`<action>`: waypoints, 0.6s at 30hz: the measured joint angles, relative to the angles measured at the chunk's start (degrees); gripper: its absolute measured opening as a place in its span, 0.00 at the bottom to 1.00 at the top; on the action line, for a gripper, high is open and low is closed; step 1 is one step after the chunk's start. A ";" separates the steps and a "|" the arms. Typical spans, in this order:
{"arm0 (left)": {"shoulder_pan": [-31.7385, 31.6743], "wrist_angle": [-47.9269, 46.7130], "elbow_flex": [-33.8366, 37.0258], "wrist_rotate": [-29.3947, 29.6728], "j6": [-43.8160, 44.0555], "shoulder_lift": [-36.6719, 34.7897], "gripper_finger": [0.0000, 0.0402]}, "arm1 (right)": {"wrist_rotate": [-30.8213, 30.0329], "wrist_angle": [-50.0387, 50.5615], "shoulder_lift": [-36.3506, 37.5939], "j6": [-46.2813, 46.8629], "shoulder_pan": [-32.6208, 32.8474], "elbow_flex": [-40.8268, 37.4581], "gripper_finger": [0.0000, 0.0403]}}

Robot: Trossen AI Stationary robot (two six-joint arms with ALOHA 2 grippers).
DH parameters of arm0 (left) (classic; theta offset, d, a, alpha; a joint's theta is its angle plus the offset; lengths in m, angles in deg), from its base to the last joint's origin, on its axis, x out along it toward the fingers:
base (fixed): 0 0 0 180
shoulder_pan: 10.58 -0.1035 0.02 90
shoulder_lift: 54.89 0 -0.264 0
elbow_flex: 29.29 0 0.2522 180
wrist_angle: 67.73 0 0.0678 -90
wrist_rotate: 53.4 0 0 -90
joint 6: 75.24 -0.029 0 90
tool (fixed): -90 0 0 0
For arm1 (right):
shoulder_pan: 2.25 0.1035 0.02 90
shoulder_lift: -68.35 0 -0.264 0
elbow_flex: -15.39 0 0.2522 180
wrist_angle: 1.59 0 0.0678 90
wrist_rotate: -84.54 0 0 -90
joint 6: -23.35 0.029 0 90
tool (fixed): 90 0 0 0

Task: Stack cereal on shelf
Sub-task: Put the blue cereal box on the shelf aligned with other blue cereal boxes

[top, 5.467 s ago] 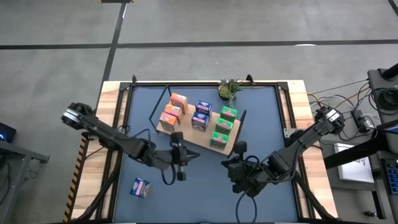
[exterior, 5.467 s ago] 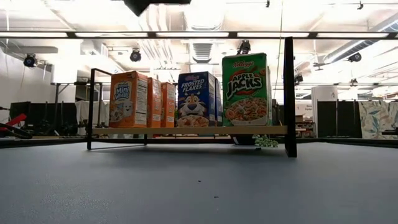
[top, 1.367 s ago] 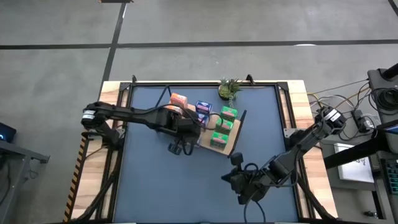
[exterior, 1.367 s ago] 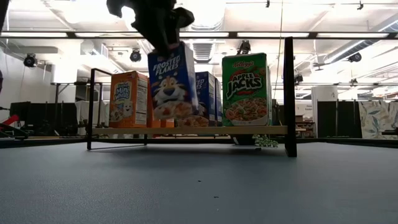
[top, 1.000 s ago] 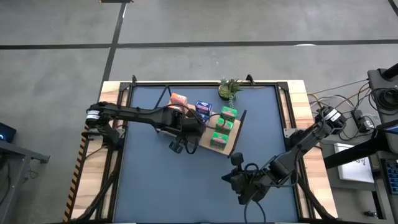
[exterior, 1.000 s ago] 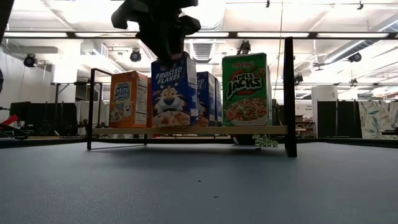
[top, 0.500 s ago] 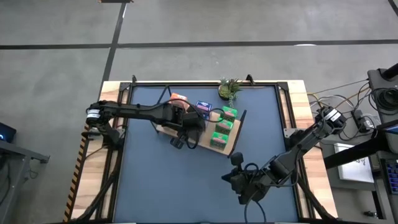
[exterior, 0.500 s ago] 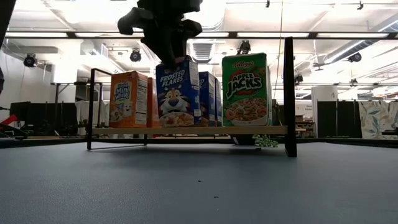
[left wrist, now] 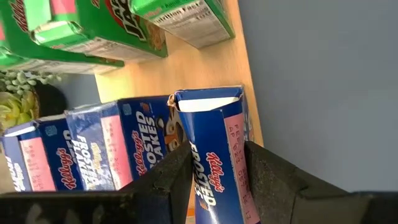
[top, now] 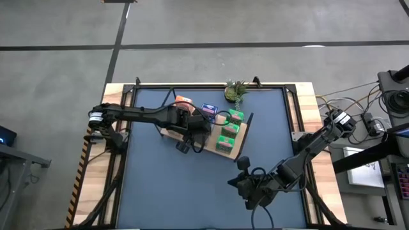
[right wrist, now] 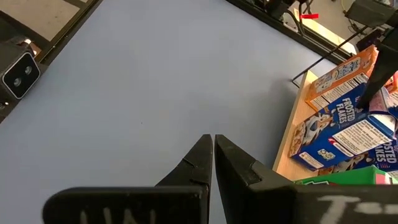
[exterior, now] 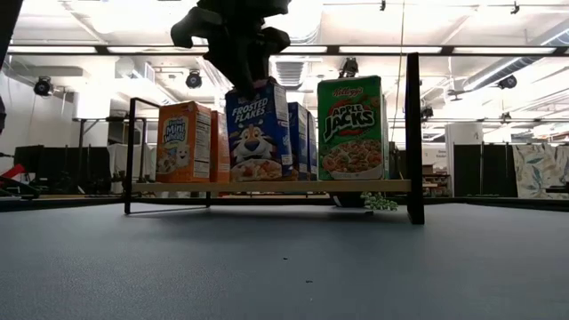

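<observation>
Left gripper (left wrist: pixel 214 163) over the shelf (top: pixel 231 151), clamped on top of a blue cereal box (exterior: pixel 260 133); box standing at the front edge of the board, between the orange boxes (exterior: pixel 184 141) and the green boxes (exterior: pixel 351 127), leaning a touch; two more blue boxes (left wrist: pixel 93 152) lined up just behind it; cannot tell whether its base touches the wood; small potted plant (top: pixel 235 90) just beyond the shelf's far end; right gripper (right wrist: pixel 213 152) parked well apart, well above the bare blue table (top: pixel 153 179) near the front edge, fingers pressed together on nothing.
</observation>
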 joint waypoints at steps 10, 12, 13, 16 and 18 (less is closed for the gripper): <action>0.04 0.41 0.00 -0.02 0.17 0.00 0.31 | -0.09 -0.04 1.07 0.86 0.00 0.00 0.02; 0.04 0.65 0.00 -0.02 0.17 0.00 0.31 | -0.09 0.00 1.07 1.07 0.00 0.00 0.02; 0.04 0.65 0.00 -0.02 0.17 0.00 0.31 | -0.09 0.00 1.07 1.22 0.00 0.00 0.02; 0.04 0.78 0.00 -0.02 0.17 0.00 0.31 | -0.09 0.00 1.07 1.24 0.00 0.00 0.02; 0.04 0.78 0.00 -0.03 0.38 0.00 0.33 | -0.09 0.00 1.07 1.23 0.00 0.00 0.02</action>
